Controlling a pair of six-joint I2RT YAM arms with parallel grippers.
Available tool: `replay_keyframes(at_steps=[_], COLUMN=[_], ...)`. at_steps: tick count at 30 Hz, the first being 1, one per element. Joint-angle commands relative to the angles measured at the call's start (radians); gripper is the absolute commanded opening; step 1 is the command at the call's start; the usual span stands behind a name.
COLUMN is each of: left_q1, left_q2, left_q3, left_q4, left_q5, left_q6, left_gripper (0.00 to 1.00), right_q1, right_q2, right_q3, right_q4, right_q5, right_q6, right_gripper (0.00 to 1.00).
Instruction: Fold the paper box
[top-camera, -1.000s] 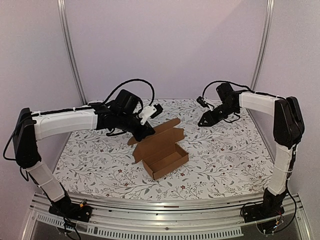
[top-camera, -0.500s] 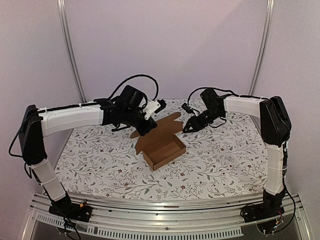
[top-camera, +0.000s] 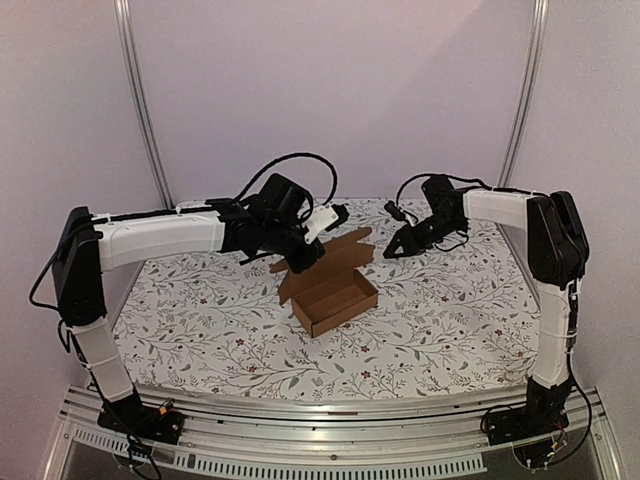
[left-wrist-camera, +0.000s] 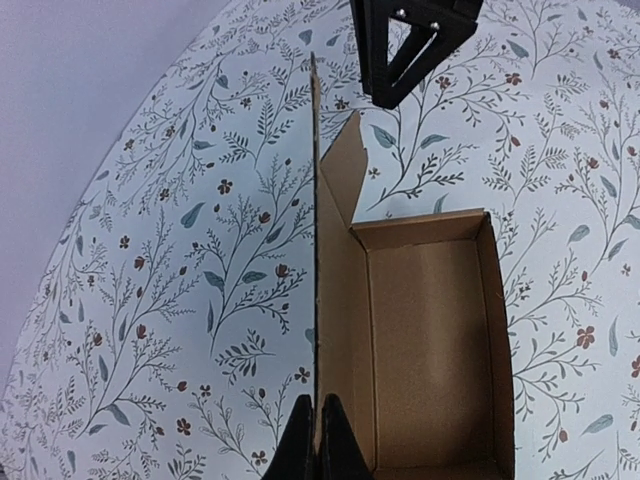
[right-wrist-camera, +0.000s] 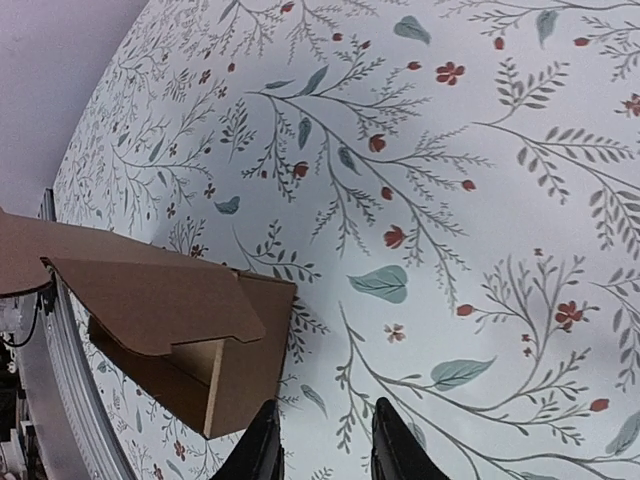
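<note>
Here the left end effector (left-wrist-camera: 318, 420) pinches the paper box (left-wrist-camera: 430, 340) (upright flap).

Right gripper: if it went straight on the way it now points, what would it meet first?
Probably the floral-patterned tablecloth. In the right wrist view the right gripper, jaws open, faces bare cloth; the brown cardboard box lies left of that line, though depth is unclear.
</note>
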Motion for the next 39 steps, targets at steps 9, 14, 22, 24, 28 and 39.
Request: replay_keyframes(at_steps=[9,14,22,24,28,39], left_q1=[-0.007,-0.008,-0.039,-0.058,-0.11,-0.242], left_q2=[0.003,0.019,0.058,0.065,0.074,0.115], left_q3=[0.003,0.005,0.017,0.015,-0.006,-0.031], left_q4=[0.018,0.055,0.097,0.102,0.128,0.166], left_q5=[0.045,-0.02,-0.012,-0.022,-0.102,-0.296], left_q6=[0.029,-0.013,-0.041,-0.04,-0.008,0.091], left_gripper=[0.0,0.0,0.0,0.0,0.0,0.0], right_q1=[0.021,0.058,0.066,0.066,0.066,0.069], right_q2=[0.101,0.084,0.039,0.043,0.048,-0.016], right_q3=[0.154,0.107,0.064,0.063,0.042,-0.03], right_q4=[-0.014,-0.058,-0.063,-0.062,-0.059,-0.098], right_q5=[0.011,-0.067,-0.094,-0.094,-0.113,-0.008], right_q6=[0.08,0.052,0.054,0.073,0.125,0.125], right_gripper=[0.29,0.29,0.3,0.3,0.3,0.32])
